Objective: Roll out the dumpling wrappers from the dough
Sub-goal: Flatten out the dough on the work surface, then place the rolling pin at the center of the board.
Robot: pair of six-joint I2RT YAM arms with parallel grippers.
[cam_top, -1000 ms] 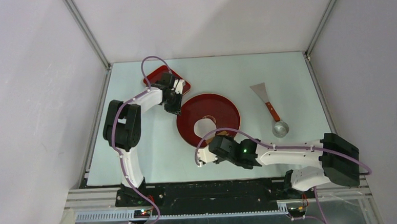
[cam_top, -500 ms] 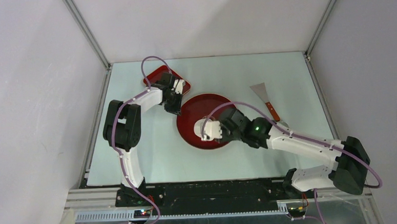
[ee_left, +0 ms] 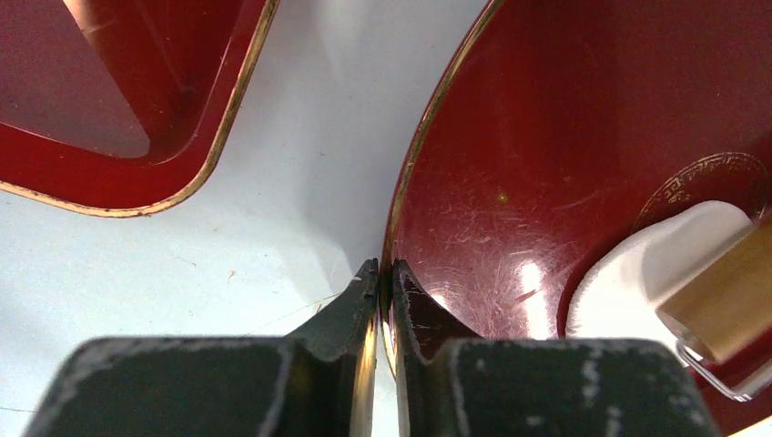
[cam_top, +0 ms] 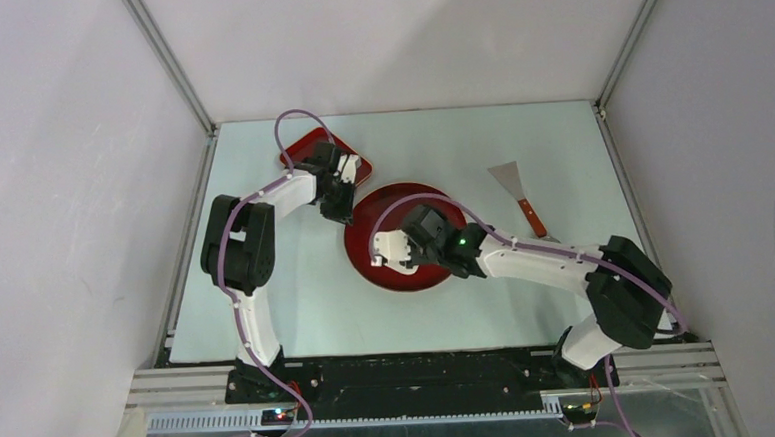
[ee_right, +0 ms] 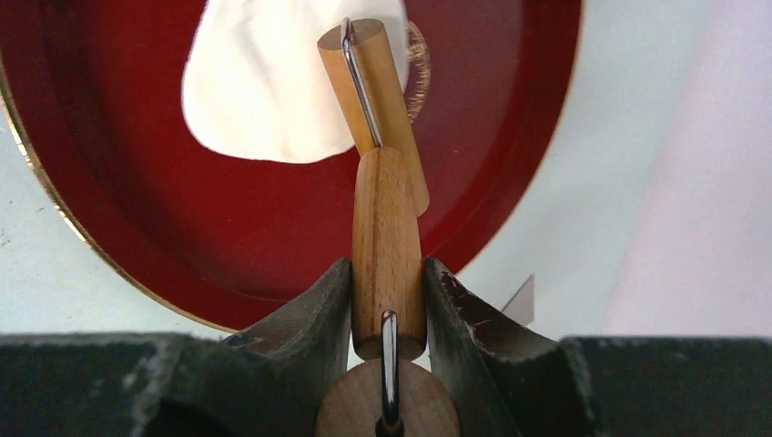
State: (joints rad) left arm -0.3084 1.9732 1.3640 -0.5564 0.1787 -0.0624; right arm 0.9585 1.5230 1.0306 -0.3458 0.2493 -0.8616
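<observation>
Holding: right gripper [ee_right: 387, 278], jaws clamped on the wooden handle of a small rolling pin [ee_right: 387, 218], whose barrel lies across one side of the dumpling wrapper [ee_right: 264, 91]. Wrapper: flat, white, uneven outline, in the middle of the round red plate [ee_left: 546, 137]. Left gripper [ee_left: 384, 273]: jaws pinched on that plate's gold rim. Square red tray [ee_left: 109, 82]: just beside the plate. Scraper [cam_top: 515, 184]: well apart, on the table [cam_top: 267, 295].
</observation>
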